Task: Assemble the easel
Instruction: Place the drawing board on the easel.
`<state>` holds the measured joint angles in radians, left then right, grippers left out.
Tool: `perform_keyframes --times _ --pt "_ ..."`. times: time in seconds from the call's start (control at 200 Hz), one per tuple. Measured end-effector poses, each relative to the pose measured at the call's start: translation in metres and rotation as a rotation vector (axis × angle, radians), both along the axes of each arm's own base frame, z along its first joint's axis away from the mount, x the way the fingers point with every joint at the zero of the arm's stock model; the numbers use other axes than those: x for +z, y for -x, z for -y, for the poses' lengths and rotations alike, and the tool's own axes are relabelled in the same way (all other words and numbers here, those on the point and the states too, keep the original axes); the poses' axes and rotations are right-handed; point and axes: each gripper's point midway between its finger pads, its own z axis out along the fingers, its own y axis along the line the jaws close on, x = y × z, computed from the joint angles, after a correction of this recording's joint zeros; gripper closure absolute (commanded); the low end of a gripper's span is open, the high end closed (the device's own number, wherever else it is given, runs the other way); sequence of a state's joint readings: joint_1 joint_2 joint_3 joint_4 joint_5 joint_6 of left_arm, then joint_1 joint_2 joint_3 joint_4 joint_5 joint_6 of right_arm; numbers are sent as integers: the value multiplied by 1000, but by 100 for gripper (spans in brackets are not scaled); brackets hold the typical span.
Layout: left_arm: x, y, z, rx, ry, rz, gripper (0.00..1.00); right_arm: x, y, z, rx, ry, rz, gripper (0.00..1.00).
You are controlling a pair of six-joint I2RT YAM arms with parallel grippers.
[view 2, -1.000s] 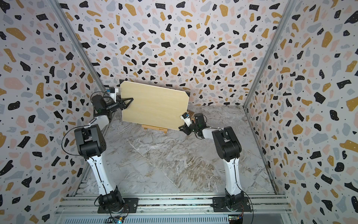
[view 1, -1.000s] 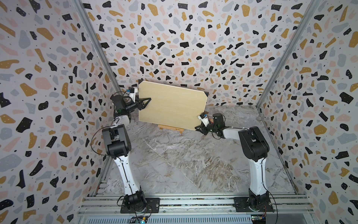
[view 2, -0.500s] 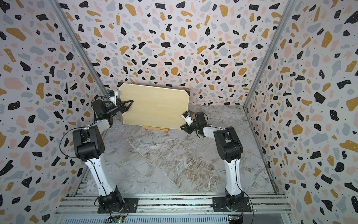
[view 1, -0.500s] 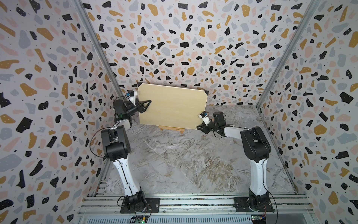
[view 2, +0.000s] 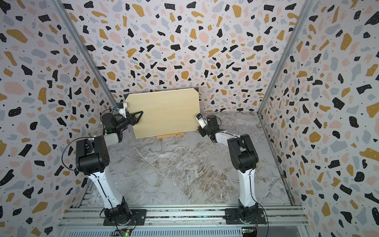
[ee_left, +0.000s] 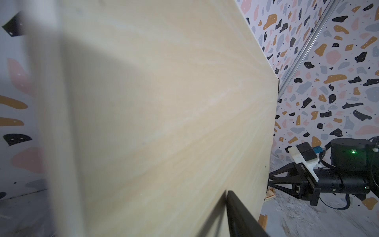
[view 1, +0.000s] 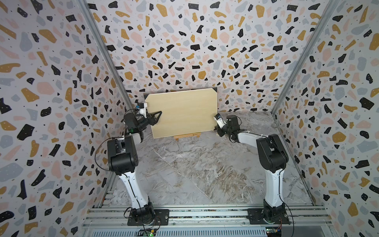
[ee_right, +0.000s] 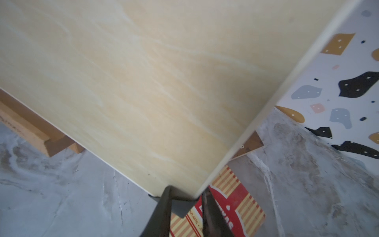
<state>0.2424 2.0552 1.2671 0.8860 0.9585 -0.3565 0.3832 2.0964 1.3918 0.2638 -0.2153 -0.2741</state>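
Bright, even light in both top views; the pale rectangular wooden board (ee_left: 164,102) blurs near the left wrist camera (shadowed too).

Red striped label (ee_right: 235,197) reads "PLASTIC"; its larger lettering is unclear.

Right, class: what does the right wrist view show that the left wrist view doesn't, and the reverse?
Only the right wrist view: the right pincer straddling the board's black corner, above red lettering on striped packaging. Only the left wrist view: that pincer's arm seen from outside, its green light lit. Both: the pale board, the marbled tabletop and the speckled walls.
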Motion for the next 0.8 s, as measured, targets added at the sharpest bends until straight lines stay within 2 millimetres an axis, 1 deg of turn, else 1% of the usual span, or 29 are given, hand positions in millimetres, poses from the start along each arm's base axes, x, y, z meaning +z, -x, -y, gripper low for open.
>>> perform_keyframes --times 0.075,0.105,0.21,0.295,0.34,0.425,0.526,0.576,0.661,0.761,0.796 --pt "0 0 1 -2 -4 -9 71 2 0 6 -16 17 10 100" --pt "0 0 1 -4 -6 -18 69 5 1 4 4 2 12 100" --pt "-7 -4 15 -14 -2 -60 60 26 12 -19 91 -52 45 100" --pt "-11 -6 24 -15 -2 -75 54 41 19 -32 137 -85 71 100" --pt "-12 -7 26 -13 -2 -78 51 46 23 -35 151 -99 80 100" --pt "-11 -9 27 -10 -2 -86 47 51 26 -32 154 -113 87 100" --pt "-13 -9 26 -11 -9 -91 36 49 28 -22 139 -125 80 100" --pt "-17 -8 26 -10 -16 -105 32 48 30 -17 130 -131 74 100" --pt "-30 -8 25 -5 -23 -149 25 46 31 -11 118 -138 67 100" --pt "-43 -6 24 -4 -30 -199 18 48 32 -10 110 -148 71 100" --pt "-46 -5 24 -4 -32 -210 14 50 33 -9 110 -152 73 100"
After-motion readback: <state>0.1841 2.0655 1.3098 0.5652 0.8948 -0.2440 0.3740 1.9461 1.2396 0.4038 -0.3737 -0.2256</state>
